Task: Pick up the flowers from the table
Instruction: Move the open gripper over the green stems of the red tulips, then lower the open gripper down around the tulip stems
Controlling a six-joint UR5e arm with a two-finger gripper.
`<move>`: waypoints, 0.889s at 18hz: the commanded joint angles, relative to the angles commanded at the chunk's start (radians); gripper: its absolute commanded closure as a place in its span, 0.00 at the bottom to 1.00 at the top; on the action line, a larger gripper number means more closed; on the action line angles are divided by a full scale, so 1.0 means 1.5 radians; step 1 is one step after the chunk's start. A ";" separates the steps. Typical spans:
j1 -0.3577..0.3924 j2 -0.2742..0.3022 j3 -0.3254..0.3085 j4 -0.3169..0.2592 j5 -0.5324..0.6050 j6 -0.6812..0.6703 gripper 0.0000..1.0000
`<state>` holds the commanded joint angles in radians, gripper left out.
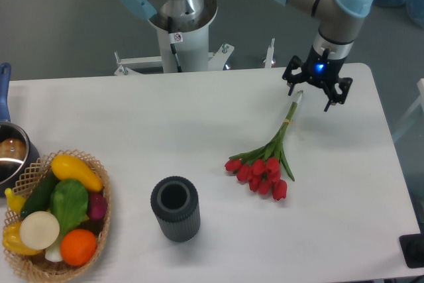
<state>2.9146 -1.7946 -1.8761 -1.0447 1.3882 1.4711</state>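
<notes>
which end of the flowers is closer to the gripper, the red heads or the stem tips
The stem tips of the flowers: they lie just beside the open gripper, while the red heads point away toward the dark cylinder.

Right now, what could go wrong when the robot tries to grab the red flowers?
1. The open tool hovers near the very tip of the thin stems, so it might close on nothing, or pinch only one stem.
2. Held by the stem end, the flowers could droop or slip out, since the heavy red heads are at the other end.
3. The stems lie flat on the table, so the fingers might bump the tabletop going down.
</notes>
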 joint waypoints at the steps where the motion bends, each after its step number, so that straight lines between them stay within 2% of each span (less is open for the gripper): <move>1: -0.002 -0.009 0.000 0.000 0.000 0.000 0.00; 9: -0.038 -0.051 0.001 0.004 0.002 -0.008 0.00; 16: -0.043 -0.077 0.001 0.005 0.002 -0.008 0.00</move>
<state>2.8502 -1.9097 -1.8745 -1.0370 1.3913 1.4588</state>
